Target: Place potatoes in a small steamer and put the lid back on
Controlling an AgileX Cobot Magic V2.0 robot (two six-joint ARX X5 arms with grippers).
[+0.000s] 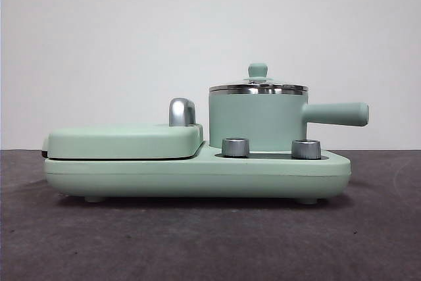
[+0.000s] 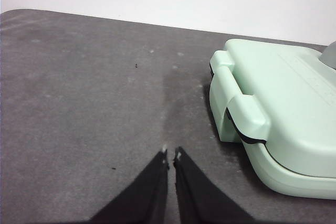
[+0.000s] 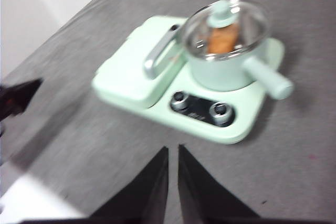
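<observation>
Two knobs (image 1: 235, 147) face you at the cooker's (image 1: 197, 172) front. Small steamer (image 1: 258, 123) sits behind them, lid (image 3: 226, 22) on, potato (image 3: 223, 38) inside, blurred through glass. Right gripper (image 3: 173, 153) hangs well short, pot at its 12 o'clock, jaws together. Left gripper (image 2: 170, 156) likewise closed over the worktop (image 2: 79, 103), griddle (image 2: 278, 108) at 2 o'clock, edge cut off.

Desk (image 1: 197, 241) in front is sitting wide open; lid (image 1: 258, 87) is blocking the steamer (image 1: 256, 123) mouth, griddle (image 1: 125, 141) crowding beside.

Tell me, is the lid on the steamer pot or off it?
On. The lid sits level on the small steamer, steel rim to rim; through the glass the right wrist view shows the potato inside.
</observation>
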